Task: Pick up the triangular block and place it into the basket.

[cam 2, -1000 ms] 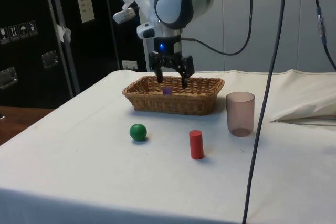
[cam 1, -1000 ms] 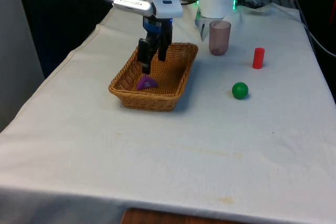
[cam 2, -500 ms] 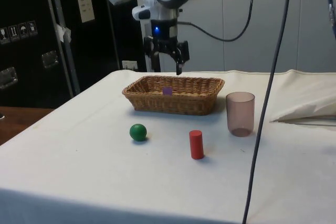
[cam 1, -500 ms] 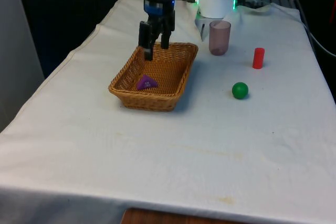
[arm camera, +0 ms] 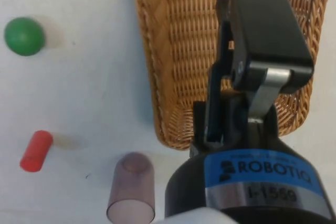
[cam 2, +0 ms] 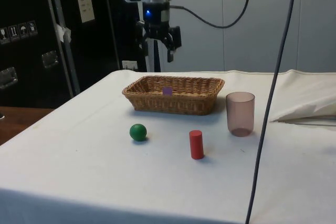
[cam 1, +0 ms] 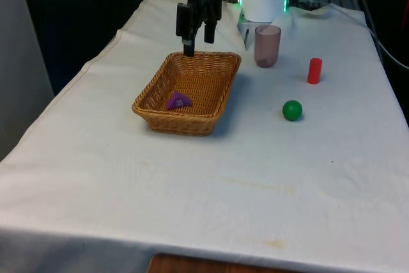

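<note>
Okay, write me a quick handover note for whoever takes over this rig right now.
Gripper: the black two-finger gripper is open and empty, above the near half of the woven wicker basket.
Things: the purple triangular block lies inside the basket, near its end on the front view's left.
Done: block picked and placed.
Left: nothing for the block; just move the arm away.
</note>
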You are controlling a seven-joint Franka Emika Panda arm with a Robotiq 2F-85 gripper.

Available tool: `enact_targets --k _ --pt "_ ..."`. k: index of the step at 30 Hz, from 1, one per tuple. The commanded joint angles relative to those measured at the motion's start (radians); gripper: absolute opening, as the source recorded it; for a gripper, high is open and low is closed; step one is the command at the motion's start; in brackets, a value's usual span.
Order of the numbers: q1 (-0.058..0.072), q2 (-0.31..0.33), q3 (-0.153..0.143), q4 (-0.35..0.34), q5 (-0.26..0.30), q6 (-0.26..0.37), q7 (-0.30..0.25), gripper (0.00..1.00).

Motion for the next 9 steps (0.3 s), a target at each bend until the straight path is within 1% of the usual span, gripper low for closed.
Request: enact_targets --k 1,2,5,8,9 --pt "0.002 -0.002 0.002 0.007 0.0 -0.008 0.003 1.0" --pt "0.011 0.0 -0.001 0.019 -0.02 -0.019 0.026 1.0" --pt "0.017 -0.001 0.01 0.045 -0.021 -0.043 0.045 1.0" --pt "0.02 0.0 0.02 0.06 -0.025 -0.056 0.06 1.0" --pt "0.013 -0.002 0.026 0.056 -0.007 -0.053 0.044 1.0"
